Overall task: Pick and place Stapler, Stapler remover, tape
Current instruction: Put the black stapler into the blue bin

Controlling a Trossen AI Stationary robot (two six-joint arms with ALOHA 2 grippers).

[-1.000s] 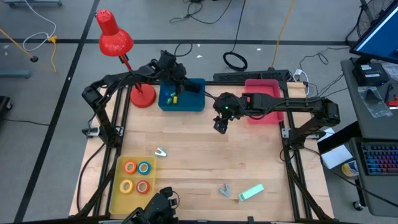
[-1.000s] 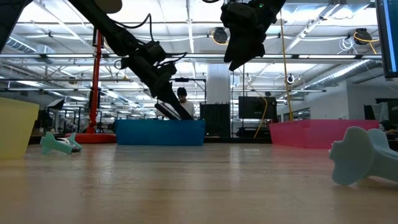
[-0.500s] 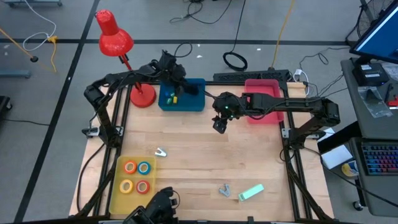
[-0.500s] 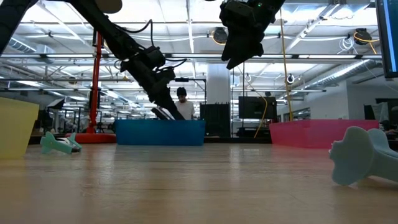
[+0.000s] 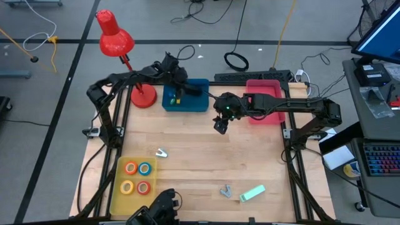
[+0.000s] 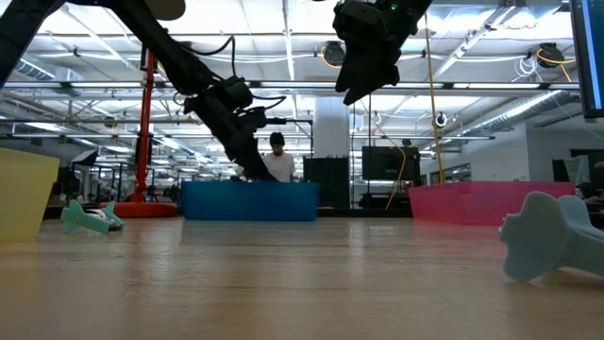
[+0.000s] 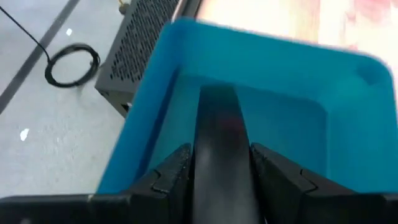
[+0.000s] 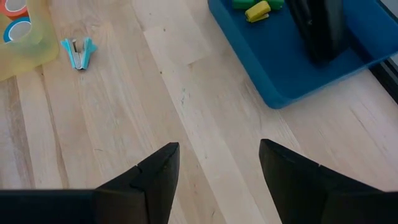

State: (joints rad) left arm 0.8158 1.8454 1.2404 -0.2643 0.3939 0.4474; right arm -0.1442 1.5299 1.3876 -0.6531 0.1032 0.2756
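My left gripper [image 7: 219, 168] is down inside the blue bin [image 5: 199, 102] at upper centre of the high view, fingers [image 7: 166, 174] partly spread either side of a dark stapler [image 7: 219, 134] whose long axis runs straight out ahead between them; whether they grip it I cannot tell. My right gripper [image 8: 217, 163] hangs open over bare counter [image 5: 250, 156], holding nothing.

The blue bin [image 5: 185, 100] now sits slightly further right in the high view than a second ago. The left end effector [image 6: 253, 173] reaches lower, its tip now behind the bin's rim in the low view, with the black stapler [image 7: 221, 143] between its fingers.
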